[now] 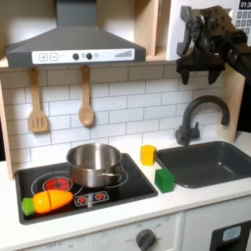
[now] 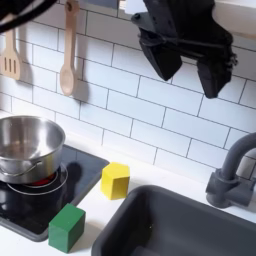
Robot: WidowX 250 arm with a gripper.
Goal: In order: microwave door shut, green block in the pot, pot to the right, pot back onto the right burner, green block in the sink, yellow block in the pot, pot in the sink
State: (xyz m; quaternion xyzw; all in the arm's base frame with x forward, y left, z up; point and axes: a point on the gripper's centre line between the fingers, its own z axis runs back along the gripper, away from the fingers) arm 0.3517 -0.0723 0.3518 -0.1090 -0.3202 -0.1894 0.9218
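Gripper (image 2: 188, 72) hangs high against the wall tiles, jaws spread wide, holding nothing. Green block (image 2: 67, 227) sits at its 7 o'clock on the counter between stove and sink; judged light, rigid: pinch 2 opposite flat faces.

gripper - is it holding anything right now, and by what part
Nothing is held. The gripper hangs open above the counter with an empty gap between its fingers; the green block and yellow block sit on the counter.
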